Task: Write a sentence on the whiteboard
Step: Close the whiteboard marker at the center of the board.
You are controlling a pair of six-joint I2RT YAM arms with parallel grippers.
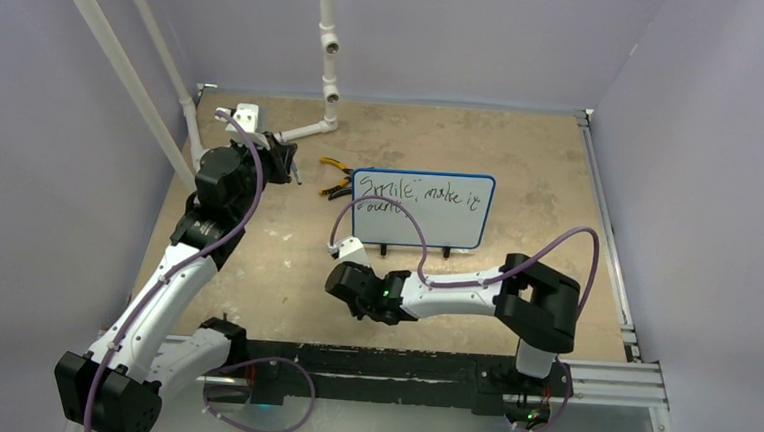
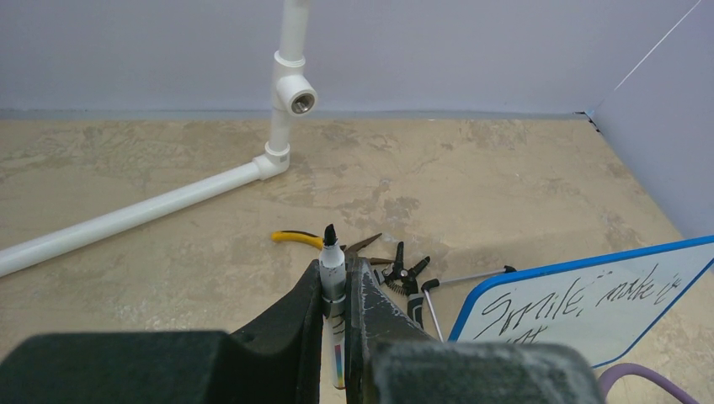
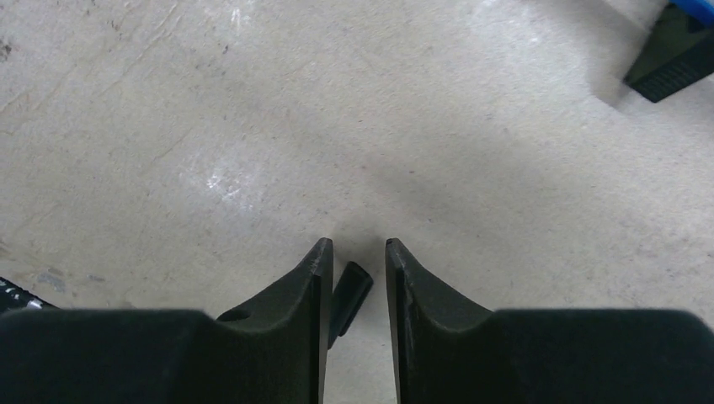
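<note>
Blue edges run around the whiteboard (image 1: 422, 208), which stands up on its two black feet (image 1: 384, 247) in the middle of the top view, on the tan tabletop (image 1: 541, 166). The sentence (image 1: 414, 193) is in thin black letters across the upper part of the board. The top line reads about "Smile, make it", and a short word sits under it that I cannot read well. The left end effector (image 2: 335, 271) is in the upper left of the top view, off to the left of the board and not touching it. It pinches a marker (image 2: 332, 268) between its fingers, with the black tip sticking out past them. Pliers with yellow handles (image 2: 296, 239) and another small black tool (image 2: 404, 271) lie on the tabletop between that marker and the board. A white pipe (image 2: 285, 93) stands at the top of the view. The right end effector (image 3: 354, 252) is low over the tabletop, below the board's left end in the top view. Its fingers are a little apart, with a small black piece (image 3: 349, 295) between them. I cannot tell if they squeeze it.
</note>
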